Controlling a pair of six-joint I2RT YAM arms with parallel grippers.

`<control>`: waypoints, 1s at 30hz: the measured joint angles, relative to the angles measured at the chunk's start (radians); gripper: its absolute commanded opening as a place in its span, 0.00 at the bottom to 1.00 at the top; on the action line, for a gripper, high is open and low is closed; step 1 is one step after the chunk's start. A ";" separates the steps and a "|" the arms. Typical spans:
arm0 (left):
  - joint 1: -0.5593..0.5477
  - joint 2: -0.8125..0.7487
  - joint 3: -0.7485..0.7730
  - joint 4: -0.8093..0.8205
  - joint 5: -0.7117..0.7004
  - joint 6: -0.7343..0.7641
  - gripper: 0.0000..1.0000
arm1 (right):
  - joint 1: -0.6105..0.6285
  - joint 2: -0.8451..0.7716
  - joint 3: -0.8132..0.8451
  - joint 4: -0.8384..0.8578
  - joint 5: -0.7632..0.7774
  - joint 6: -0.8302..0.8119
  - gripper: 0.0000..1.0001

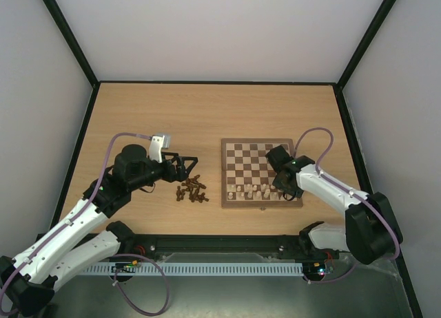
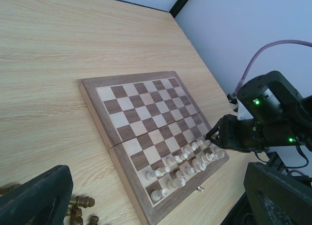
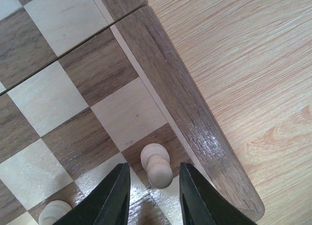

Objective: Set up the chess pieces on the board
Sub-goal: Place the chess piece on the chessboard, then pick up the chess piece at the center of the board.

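Right wrist view gives me what I need: the right gripper hangs over the near right corner of the board, and a pale pawn stands between its two fingers. The jaws are slightly parted and I see a sliver of gap on each side of the pawn, so I judge it is standing free rather than pinched. The pawn is upright, its long axis pointing roughly up at the camera, in the outermost file just beside the brown border. Any move from here turns on going straight up along that axis, since sideways travel would knock the pawn.

From above, the other pale chessmen fill the two near rows, and the far rows are bare. The dark chessmen lie in a heap on the table, just left of the board. The left gripper hovers spread wide just beyond that heap, so it is far the nearer arm for them.

Hard to read: much of the board is cut off at the frame edge, so I cannot tell which square the pawn stands on. From above the gripper covers that corner. The heap is too small to tell one piece from another
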 measured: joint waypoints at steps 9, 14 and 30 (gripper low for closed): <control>0.001 0.000 0.000 0.000 -0.004 0.000 0.99 | 0.000 -0.024 0.072 -0.029 0.028 -0.005 0.31; 0.009 0.005 0.000 0.000 -0.005 0.000 0.99 | 0.000 -0.113 0.101 -0.029 0.037 -0.010 0.31; 0.045 0.056 0.002 -0.022 -0.103 0.000 0.99 | 0.000 -0.150 0.148 0.092 -0.194 -0.191 0.99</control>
